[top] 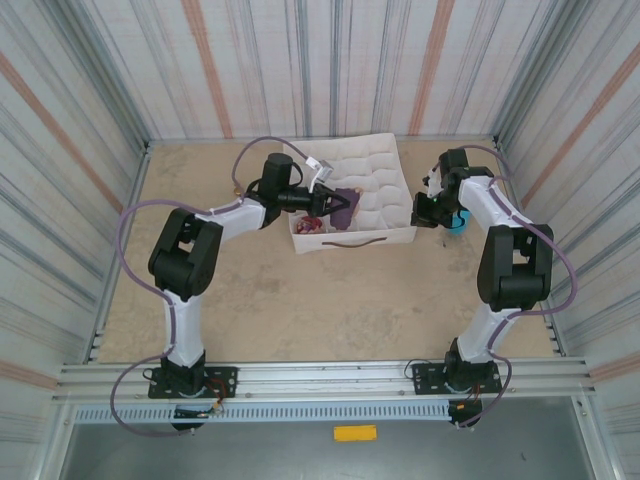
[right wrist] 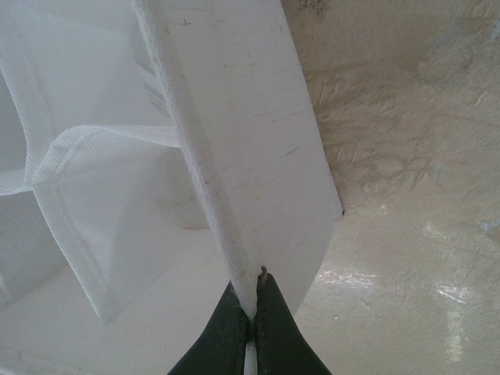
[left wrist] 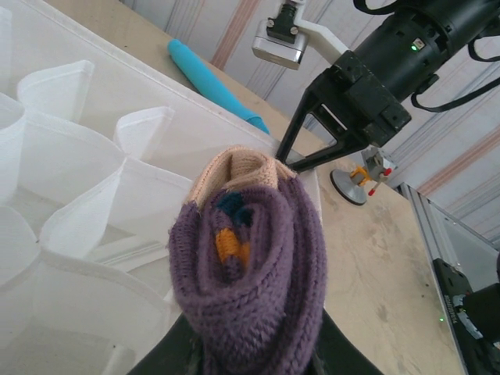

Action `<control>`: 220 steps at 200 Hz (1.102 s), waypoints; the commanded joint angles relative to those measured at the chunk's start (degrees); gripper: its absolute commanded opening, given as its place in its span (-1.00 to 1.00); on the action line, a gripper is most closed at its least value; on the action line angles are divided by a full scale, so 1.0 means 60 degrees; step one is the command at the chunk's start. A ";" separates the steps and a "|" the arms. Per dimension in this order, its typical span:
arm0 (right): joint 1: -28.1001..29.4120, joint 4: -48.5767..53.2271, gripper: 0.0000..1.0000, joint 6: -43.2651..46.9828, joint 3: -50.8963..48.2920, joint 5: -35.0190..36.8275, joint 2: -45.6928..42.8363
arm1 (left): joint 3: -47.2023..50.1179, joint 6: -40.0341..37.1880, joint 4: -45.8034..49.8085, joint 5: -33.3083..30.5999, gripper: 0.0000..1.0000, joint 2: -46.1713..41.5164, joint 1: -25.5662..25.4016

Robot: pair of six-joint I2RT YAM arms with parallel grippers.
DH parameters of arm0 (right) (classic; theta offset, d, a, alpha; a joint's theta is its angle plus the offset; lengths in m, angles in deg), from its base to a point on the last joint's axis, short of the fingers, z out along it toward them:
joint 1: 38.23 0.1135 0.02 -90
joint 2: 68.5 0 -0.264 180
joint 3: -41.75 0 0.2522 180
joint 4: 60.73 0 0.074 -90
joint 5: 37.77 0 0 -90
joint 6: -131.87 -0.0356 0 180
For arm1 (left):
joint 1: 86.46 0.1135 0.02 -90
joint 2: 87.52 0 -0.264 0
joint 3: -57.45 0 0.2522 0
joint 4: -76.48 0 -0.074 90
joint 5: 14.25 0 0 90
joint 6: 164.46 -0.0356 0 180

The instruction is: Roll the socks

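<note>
The second sock (top: 312, 226), dark red showing, sat in the near left cell of the white organizer (right wrist: 234, 117). Just above that corner the left gripper (top: 338, 207) was clamped on the rolled-up purple sock (left wrist: 250, 273), tan heel on top. The right gripper (right wrist: 251, 316) was pinched shut on the organizer's right rim, with a turquoise stick (left wrist: 211, 82) lying on the tabletop (top: 300, 300) just outside that wall.

Sock (left wrist: 250, 266) above organizer (left wrist: 86, 195), stick (left wrist: 215, 82) seemingly beside it

Purple sock (left wrist: 250, 266) was chunky ribbed knit, white organiser (right wrist: 234, 101) was thin matt woven cloth, tabletop (right wrist: 406, 117) looked rough, faintly glossy, turquoise stick (left wrist: 211, 78) looked smooth.
</note>
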 commanded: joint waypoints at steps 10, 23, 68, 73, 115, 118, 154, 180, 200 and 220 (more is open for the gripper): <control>0.0012 0.0204 -1.00 -0.0736 -0.0072 -0.0553 0.0154 | 0.0082 -0.0691 -0.0205 -0.1034 -1.00 -0.0111 -0.0034; -0.0028 0.0211 -1.00 -0.0900 -0.0090 -0.0682 0.0143 | 0.0192 -0.1065 -0.0093 -0.1558 -1.00 -0.0249 -0.0161; -0.0064 0.0167 -1.00 -0.1179 -0.0157 -0.0793 0.0154 | 0.0546 -0.1902 -0.0001 -0.2582 -1.00 -0.0514 -0.0502; -0.0087 0.0153 -1.00 -0.1209 -0.0166 -0.0818 0.0157 | 0.0648 -0.1900 -0.0099 -0.2699 -1.00 -0.0571 -0.0531; -0.0162 0.0111 -1.00 -0.1567 -0.0256 -0.0958 0.0273 | 0.1717 -0.2412 -0.0926 -0.4144 -1.00 -0.1140 -0.0897; -0.0166 0.0127 -1.00 -0.1590 -0.0242 -0.0930 0.0284 | 0.1788 -0.2416 -0.0983 -0.4222 -1.00 -0.1179 -0.0914; -0.0323 0.0115 -1.00 -0.1838 -0.0292 -0.0939 0.0261 | 0.2915 -0.2507 -0.2326 -0.5236 -0.99 -0.1727 -0.1139; -0.0394 0.0151 -1.00 -0.1914 -0.0287 -0.0901 0.0264 | 0.3240 -0.2940 -0.2593 -0.5730 -0.93 -0.1912 -0.1433; -0.0449 0.0153 -1.00 -0.1931 -0.0314 -0.0869 0.0257 | 0.3639 -0.3540 -0.2977 -0.6469 -0.85 -0.2045 -0.1828; -0.0501 0.0134 -1.00 -0.1931 -0.0330 -0.0902 0.0270 | 0.4061 -0.3812 -0.3739 -0.7017 -0.71 -0.2025 -0.2035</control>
